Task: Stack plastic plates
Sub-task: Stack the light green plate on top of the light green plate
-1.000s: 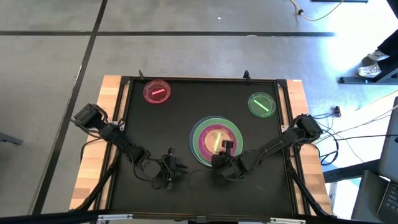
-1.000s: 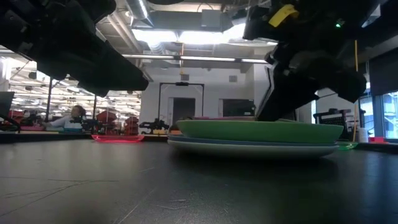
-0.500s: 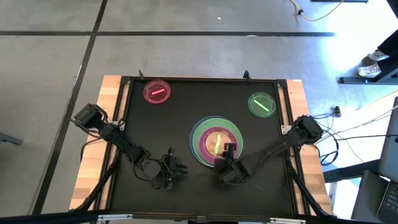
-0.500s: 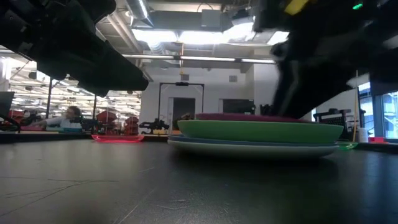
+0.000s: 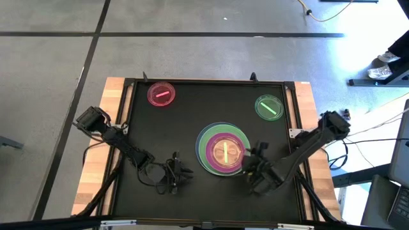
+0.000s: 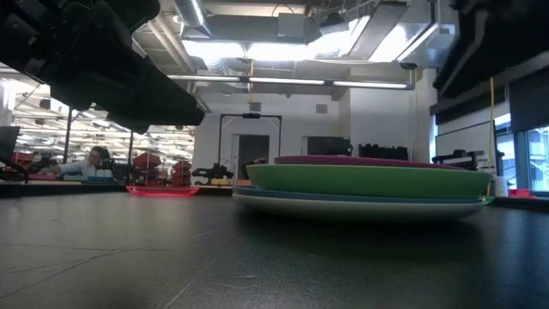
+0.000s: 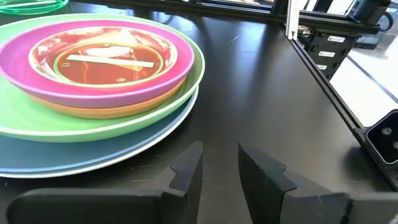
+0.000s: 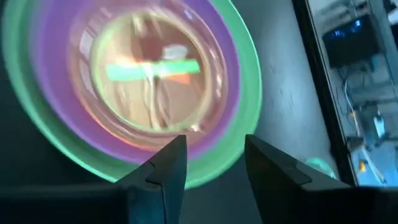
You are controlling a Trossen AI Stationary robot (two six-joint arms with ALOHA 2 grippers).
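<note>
Right tool (image 5: 253, 165) sits just off the right edge of the plate stack (image 5: 223, 149), raised well above the worktop (image 5: 192, 128), fingers (image 8: 166, 163) parted with a narrow gap and holding nothing; in the right wrist view the stack shows past them. Left tool (image 5: 174, 174) hovers above the worktop left of the stack, near the front edge, fingers (image 7: 186, 168) a narrow gap apart, empty.

Stack, bottom to top: blue-grey plate (image 7: 93, 158), light green plate (image 7: 124, 127), orange plate (image 7: 93, 111), purple plate (image 7: 25, 62), small translucent plate with a pale stripe (image 7: 109, 61) nested on top.

Two small plates lie apart from the stack: pink-red plate (image 5: 160, 94) at the back left, green plate (image 5: 269, 107) at the back right. Both are flat on the worktop.
</note>
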